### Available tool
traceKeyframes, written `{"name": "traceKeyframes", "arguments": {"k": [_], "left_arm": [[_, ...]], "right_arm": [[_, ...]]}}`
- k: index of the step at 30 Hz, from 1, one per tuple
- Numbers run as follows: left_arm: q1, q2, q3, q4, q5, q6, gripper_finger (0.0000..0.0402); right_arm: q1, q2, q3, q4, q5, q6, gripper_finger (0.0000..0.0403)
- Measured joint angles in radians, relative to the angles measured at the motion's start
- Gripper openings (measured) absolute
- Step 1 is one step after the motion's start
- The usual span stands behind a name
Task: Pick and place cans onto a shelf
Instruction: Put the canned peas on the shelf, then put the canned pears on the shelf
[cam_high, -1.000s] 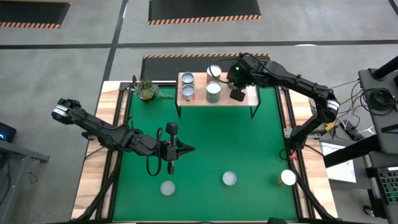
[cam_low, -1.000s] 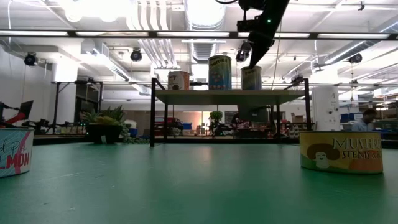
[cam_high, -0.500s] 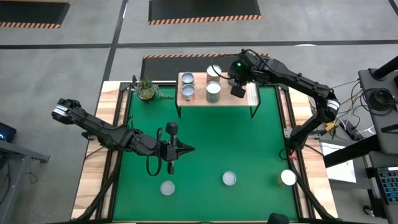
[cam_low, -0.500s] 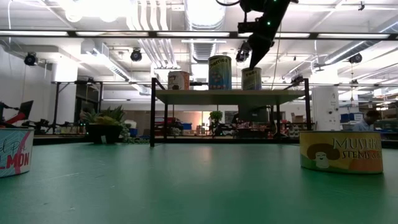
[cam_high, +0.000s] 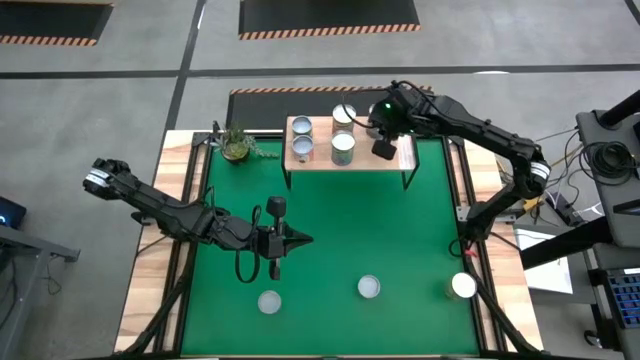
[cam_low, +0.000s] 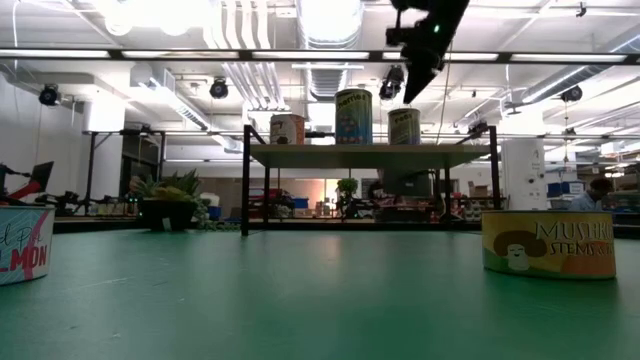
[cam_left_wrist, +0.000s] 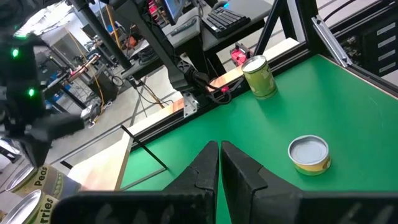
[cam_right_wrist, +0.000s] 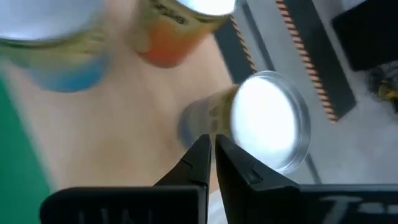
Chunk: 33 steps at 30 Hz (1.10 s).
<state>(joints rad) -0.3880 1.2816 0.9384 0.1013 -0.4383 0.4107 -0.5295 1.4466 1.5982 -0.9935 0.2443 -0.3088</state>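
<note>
The shelf (cam_high: 396, 157) with its light wood top stands at the back of the green table and carries several cans, among them one at its front (cam_high: 343, 149) and one at its back (cam_high: 344, 117). My right gripper (cam_high: 381, 152) hovers shut and empty over the shelf's right part, just right of those cans; in the low view it (cam_low: 412, 92) hangs above the rightmost can (cam_low: 404, 126). The right wrist view shows a shiny-topped can (cam_right_wrist: 267, 121) just beyond the shut fingertips (cam_right_wrist: 201, 157). Three cans (cam_high: 269, 302) (cam_high: 369, 288) (cam_high: 462, 285) sit near the table's front. My left gripper (cam_high: 303, 240) rests shut at centre left.
A small potted plant (cam_high: 236, 145) stands at the back left beside the shelf. The table's wooden edges (cam_high: 150, 270) run along both sides. In the left wrist view, two cans (cam_left_wrist: 259, 76) (cam_left_wrist: 308, 154) lie ahead on the green surface.
My right gripper has stayed almost in place above the shelf. The left arm and the cans have not moved.
</note>
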Motion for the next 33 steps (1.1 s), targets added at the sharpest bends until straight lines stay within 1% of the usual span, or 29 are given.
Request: {"name": "traceKeyframes", "arguments": {"k": [2,6,8,9,13,19,21,24,29,33], "left_arm": [[0.000,0.000,0.000,0.000,0.000,0.000,0.0000],[0.000,0.000,0.000,0.000,0.000,0.000,0.0000],[0.000,0.000,0.000,0.000,0.000,0.000,0.0000],[0.000,0.000,0.000,0.000,0.000,0.000,0.0000],[0.000,0.000,0.000,0.003,0.000,0.000,0.0000],[0.000,0.000,0.000,0.003,0.000,0.000,0.0000],[0.000,0.000,0.000,0.003,0.000,0.000,0.0000],[0.000,0.000,0.000,0.004,0.000,-0.005,0.0000],[0.000,0.000,0.000,0.015,0.000,-0.008,0.0000],[0.000,0.000,0.000,0.016,0.000,-0.024,0.0000]], "right_arm": [[0.028,-0.028,0.000,-0.036,-0.059,0.059,0.0013],[0.106,-0.079,0.000,-0.113,-0.262,0.251,0.0013],[0.167,-0.103,0.000,-0.151,-0.339,0.350,0.0013],[0.206,-0.114,-0.001,-0.165,-0.358,0.397,0.0013],[0.393,-0.154,-0.026,-0.182,-0.368,0.590,0.0013],[0.721,-0.171,-0.086,-0.183,-0.368,0.870,0.0013],[0.819,-0.169,-0.116,-0.186,-0.369,1.009,0.0013],[0.950,-0.169,-0.175,-0.190,-0.376,1.260,0.0013],[1.152,-0.173,-0.297,-0.237,-0.447,1.682,0.0013],[1.299,-0.189,-0.405,-0.239,-0.484,1.952,0.0013]]}}
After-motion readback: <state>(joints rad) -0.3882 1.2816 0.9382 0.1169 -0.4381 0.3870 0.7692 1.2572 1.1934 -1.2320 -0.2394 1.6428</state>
